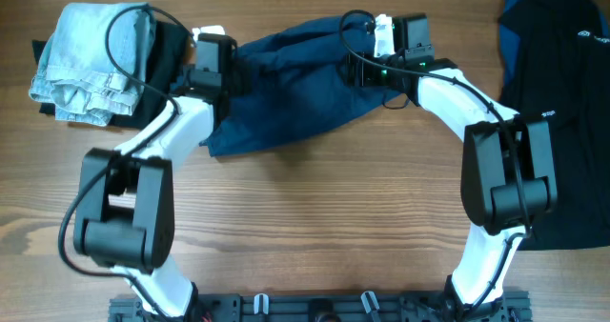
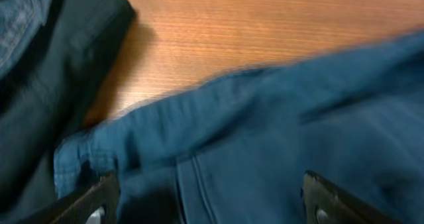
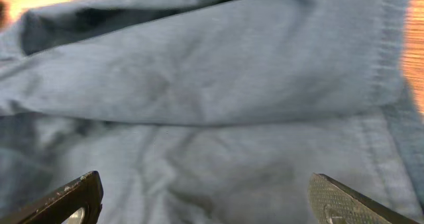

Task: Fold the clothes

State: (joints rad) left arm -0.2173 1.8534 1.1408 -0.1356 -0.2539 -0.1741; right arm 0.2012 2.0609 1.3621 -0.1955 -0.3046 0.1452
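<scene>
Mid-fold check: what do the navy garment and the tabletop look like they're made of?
The navy garment: probably woven cotton-type cloth, matte, judging by soft creases and stitched seams. The tabletop: wood or wood-look laminate, with streaky grain and slight sheen; I cannot tell which.

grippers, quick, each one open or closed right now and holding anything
left gripper: open over the navy shorts, holding nothing
right gripper: open over the same shorts, holding nothing
</scene>
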